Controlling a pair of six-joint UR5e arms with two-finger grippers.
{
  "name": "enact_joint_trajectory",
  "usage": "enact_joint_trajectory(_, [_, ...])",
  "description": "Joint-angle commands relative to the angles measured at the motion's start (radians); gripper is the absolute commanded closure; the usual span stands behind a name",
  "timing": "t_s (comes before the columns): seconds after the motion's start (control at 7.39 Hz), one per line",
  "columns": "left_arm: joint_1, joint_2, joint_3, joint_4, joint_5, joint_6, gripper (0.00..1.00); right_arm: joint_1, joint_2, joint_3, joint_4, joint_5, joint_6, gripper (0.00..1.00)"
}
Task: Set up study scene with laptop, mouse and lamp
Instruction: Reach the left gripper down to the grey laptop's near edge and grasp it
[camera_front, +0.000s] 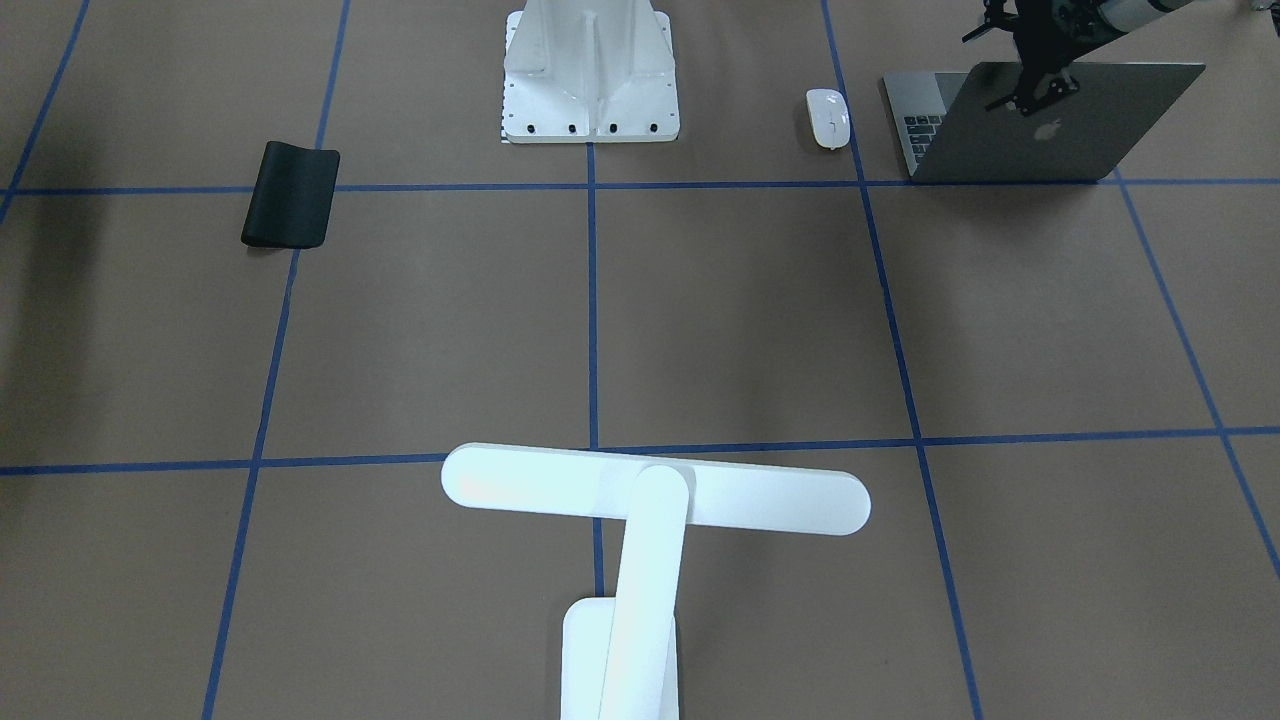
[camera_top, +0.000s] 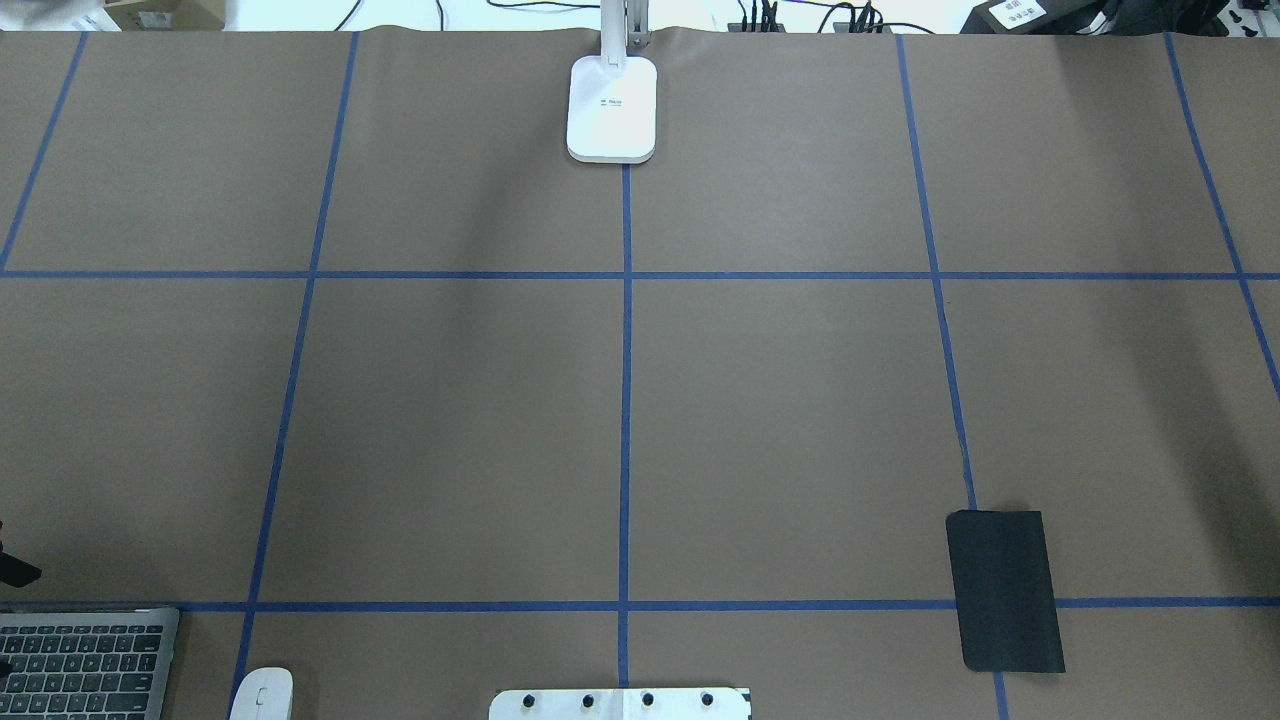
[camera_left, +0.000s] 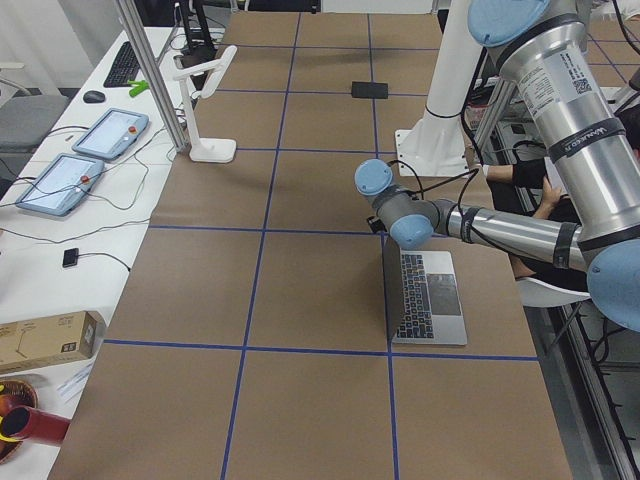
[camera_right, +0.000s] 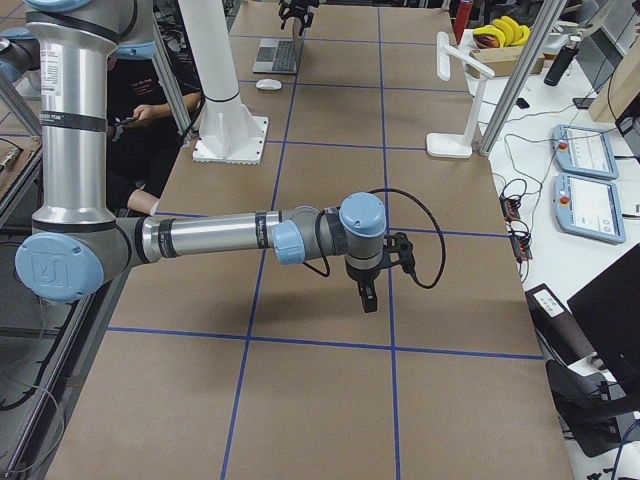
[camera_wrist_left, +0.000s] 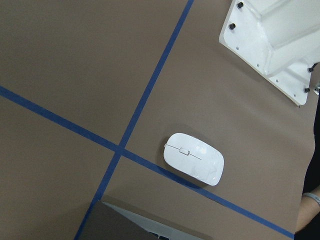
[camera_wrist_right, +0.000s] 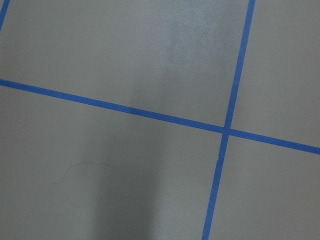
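The laptop (camera_front: 1060, 140) stands open at the table's near-robot edge on my left side, its lid upright; its keyboard shows in the overhead view (camera_top: 85, 665). My left gripper (camera_front: 1040, 90) points down onto the lid's top edge and is still open. The white mouse (camera_front: 828, 118) lies just beside the laptop, also in the left wrist view (camera_wrist_left: 194, 158). The white T-shaped lamp (camera_front: 655, 490) stands at the table's far middle edge, base (camera_top: 612, 108) flat. My right gripper (camera_right: 367, 295) hangs above the bare table; it is open.
A black mouse pad (camera_front: 290, 193) lies on my right side, also in the overhead view (camera_top: 1005, 590). The white bolted pedestal (camera_front: 590, 75) stands at the near-robot middle. Blue tape lines grid the brown table. An operator sits behind the robot.
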Motion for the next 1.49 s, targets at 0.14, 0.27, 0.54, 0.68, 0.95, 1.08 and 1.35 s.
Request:
enact_joint_trajectory(0.14, [-0.003,0.024,0.003,0.000,0.054,0.132,0.14,-0.001,0.000,0.000,0.001,0.000,0.000,0.00])
enact_joint_trajectory(0.27, [-0.006,0.024,0.003,-0.014,0.056,0.149,0.17,-0.001,0.000,0.000,0.001,0.000,0.000,0.00])
enact_joint_trajectory(0.54, [-0.004,0.040,0.003,-0.064,0.075,0.162,0.19,-0.003,0.000,-0.001,-0.001,0.000,0.000,0.00])
enact_joint_trajectory(0.68, [-0.004,0.066,0.004,-0.068,0.126,0.254,0.21,-0.004,0.000,-0.002,-0.001,0.000,0.000,0.00])
enact_joint_trajectory(0.95, [-0.004,0.076,0.010,-0.068,0.135,0.275,0.30,-0.009,0.000,-0.002,-0.001,0.000,0.000,0.00])
enact_joint_trajectory(1.08, [-0.004,0.085,0.009,-0.068,0.135,0.275,0.35,-0.009,0.000,-0.002,-0.001,0.000,0.000,0.00])
enact_joint_trajectory(1.35, [-0.004,0.091,0.009,-0.071,0.135,0.277,0.41,-0.009,0.000,-0.003,-0.001,0.000,0.000,0.00])
